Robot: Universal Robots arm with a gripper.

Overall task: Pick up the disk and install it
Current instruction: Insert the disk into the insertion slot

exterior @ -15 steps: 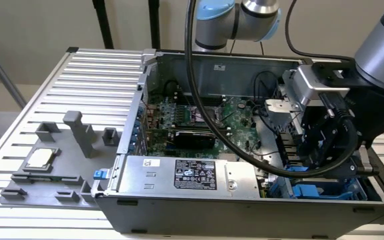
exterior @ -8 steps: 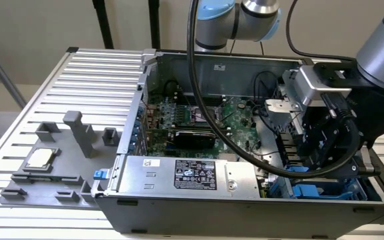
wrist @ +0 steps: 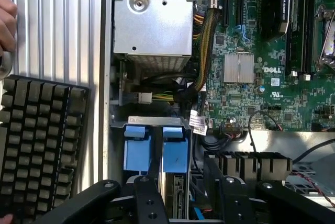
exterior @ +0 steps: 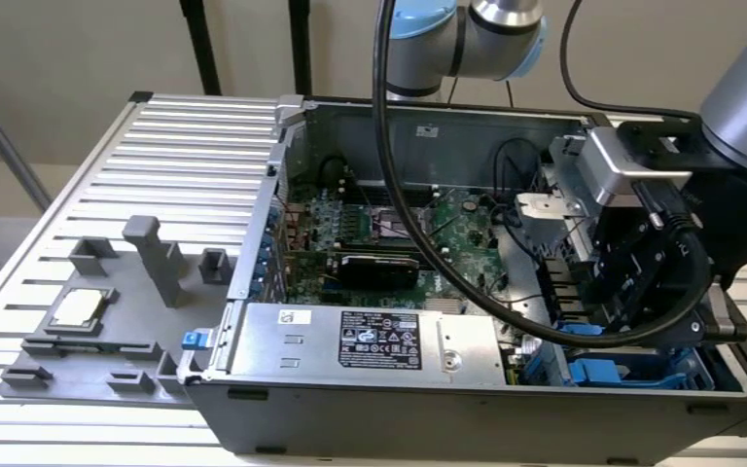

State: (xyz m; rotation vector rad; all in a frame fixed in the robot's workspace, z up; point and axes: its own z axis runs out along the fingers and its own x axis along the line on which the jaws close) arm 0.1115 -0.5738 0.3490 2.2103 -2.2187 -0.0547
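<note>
Slatted surface (exterior: 179, 136) carries an open computer case (exterior: 478, 413). Gripper (exterior: 626, 282) hovers over the case's drive bay, at the exterior view's right. Disk (wrist: 175, 156) stands on edge in that bay, right at the gripper. The gripper is not clenched.

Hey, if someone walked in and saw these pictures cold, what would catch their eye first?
The open computer case, its green motherboard bare, dominates the slatted table. At the exterior view's right the black end effector reaches down over it, close to blue drive carriers. Beside the case lies a black keyboard with a person's hand near it.
</note>
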